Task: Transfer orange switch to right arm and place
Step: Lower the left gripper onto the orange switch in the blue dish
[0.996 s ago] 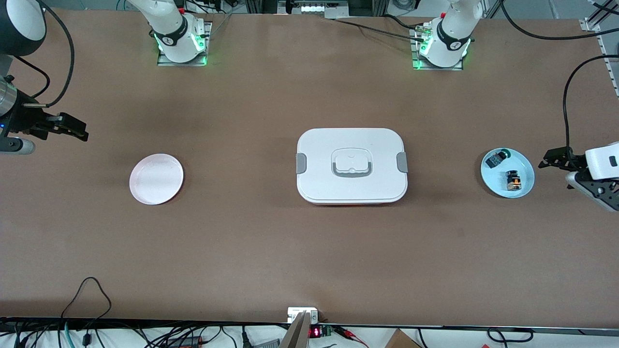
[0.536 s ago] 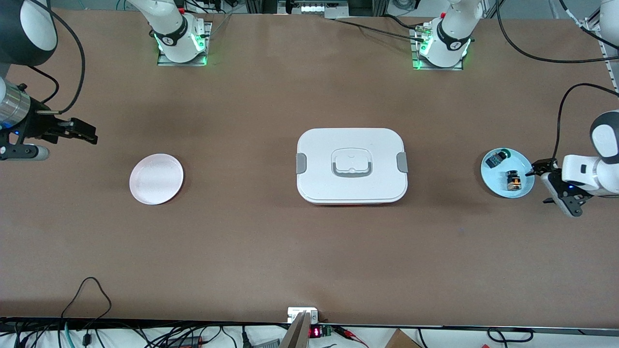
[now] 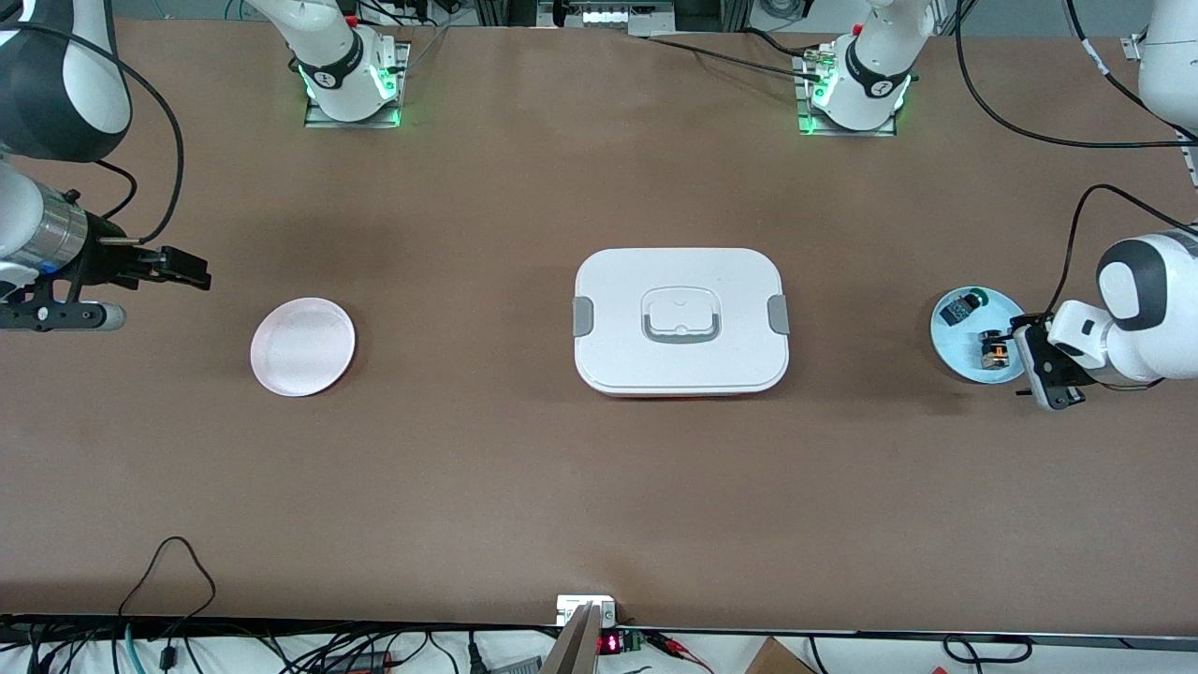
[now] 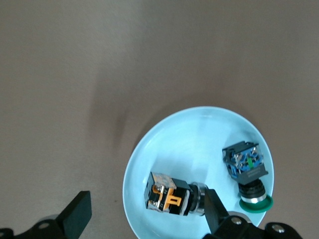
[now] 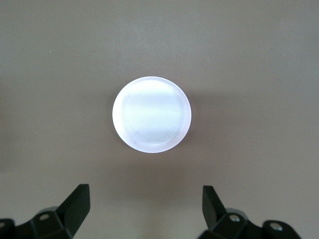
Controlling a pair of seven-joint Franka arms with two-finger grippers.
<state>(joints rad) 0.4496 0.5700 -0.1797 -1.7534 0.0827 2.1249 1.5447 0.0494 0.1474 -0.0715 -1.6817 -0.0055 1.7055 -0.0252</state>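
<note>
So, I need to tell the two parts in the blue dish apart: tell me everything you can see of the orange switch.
The orange switch is a stubby black component with bright orange parts on its blocky body and a shiny metal collar at one end. It lies on its side in the pale blue dish, apart from the green-capped part and nearer the front camera than it. The open left gripper hangs over it; whether a finger touches it I cannot tell.

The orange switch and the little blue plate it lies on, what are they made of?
The orange switch looks like black and orange plastic with a shiny silvery ring, probably metal, at one end. The blue plate looks like smooth, glossy plastic, though glazed ceramic is possible: light streaks gleam across its surface.
</note>
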